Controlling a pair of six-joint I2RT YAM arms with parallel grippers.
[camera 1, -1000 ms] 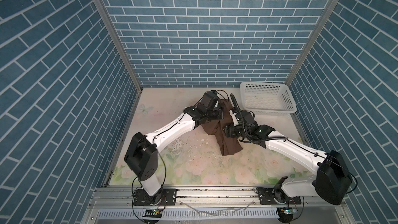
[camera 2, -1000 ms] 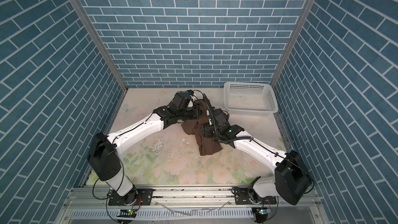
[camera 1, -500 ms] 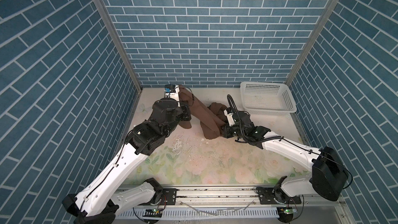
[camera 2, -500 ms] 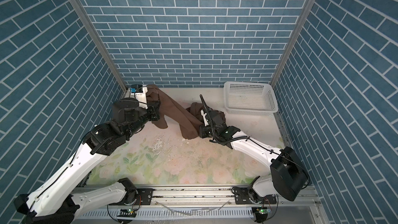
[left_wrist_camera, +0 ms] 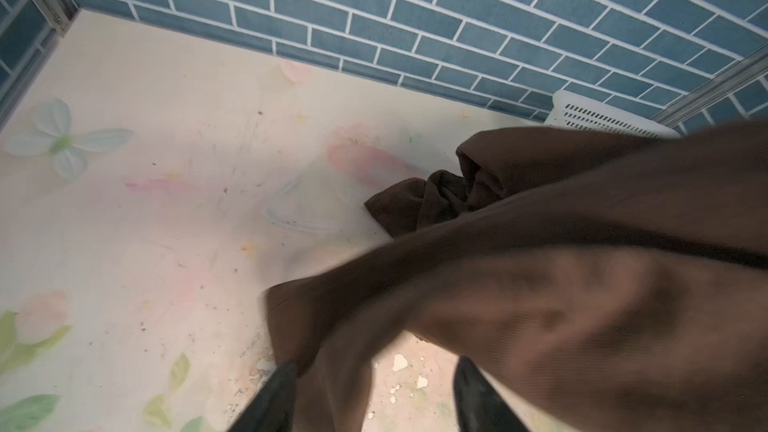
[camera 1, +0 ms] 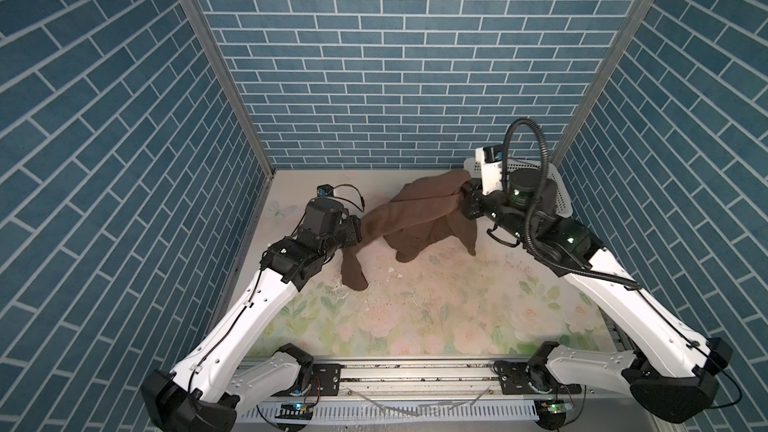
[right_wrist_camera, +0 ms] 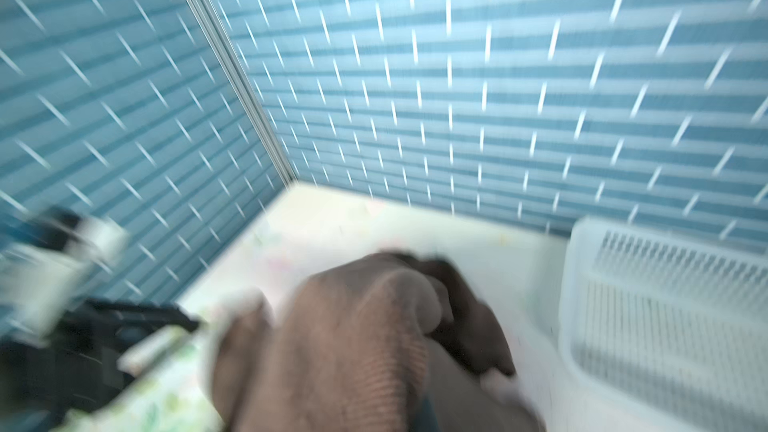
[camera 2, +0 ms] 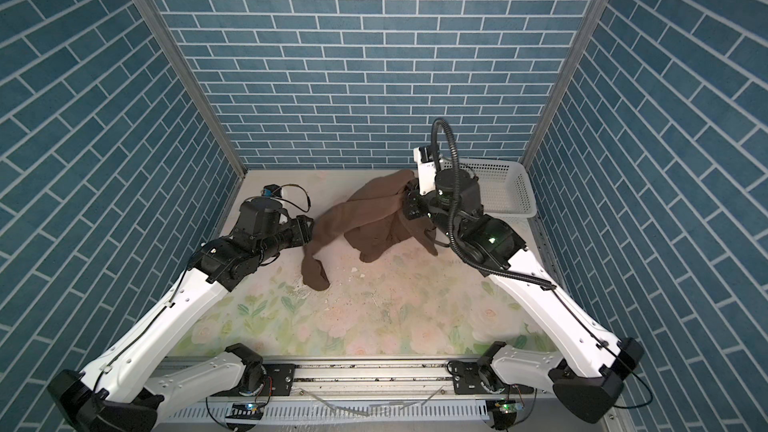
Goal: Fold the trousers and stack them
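The dark brown trousers (camera 1: pixel 415 209) hang in a crumpled span across the back of the table in both top views. My right gripper (camera 1: pixel 464 195) is raised near the basket and shut on their upper right end; in the blurred right wrist view the trousers (right_wrist_camera: pixel 353 326) hide its fingers. My left gripper (camera 1: pixel 358 231) sits at the span's left end. In the left wrist view this gripper (left_wrist_camera: pixel 376 367) is open, its dark fingertips (left_wrist_camera: pixel 286 371) wide apart, with a fold of the trousers (left_wrist_camera: pixel 540 284) draped loosely between them. One leg end (camera 1: pixel 353 276) droops onto the table.
A white perforated basket (camera 1: pixel 561 197) stands at the back right corner, just behind my right wrist; it also shows as the basket (left_wrist_camera: pixel 602 116) in the left wrist view. Blue brick walls close the back and both sides. White flakes (camera 1: pixel 392 270) speckle the floral table top.
My left gripper has moved to the left and opened, loosening its hold on the cloth. My right gripper shut on the trousers and pulled them up toward the back right.
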